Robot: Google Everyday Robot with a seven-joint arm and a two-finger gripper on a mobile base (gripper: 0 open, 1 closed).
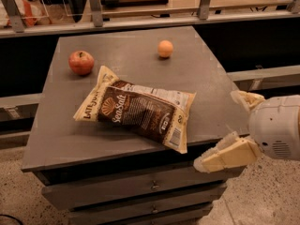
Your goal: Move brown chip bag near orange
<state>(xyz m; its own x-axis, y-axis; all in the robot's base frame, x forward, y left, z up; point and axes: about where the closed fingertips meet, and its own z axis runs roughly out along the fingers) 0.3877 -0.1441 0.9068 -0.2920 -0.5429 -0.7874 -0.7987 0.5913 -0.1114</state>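
Note:
The brown chip bag (138, 108) lies flat on the grey table top (140, 46), near its front edge, with "Sea Salt" lettering facing up. The orange (165, 48) sits toward the back right of the top, well apart from the bag. My gripper (224, 130) is at the right, level with the table's front right corner, just right of the bag. Its cream fingers (225, 155) are spread apart and hold nothing.
A red apple (81, 62) sits at the back left of the table top. The table has drawers (140, 186) at its front. A shelf with railings (150, 13) runs behind it. Speckled floor lies below on both sides.

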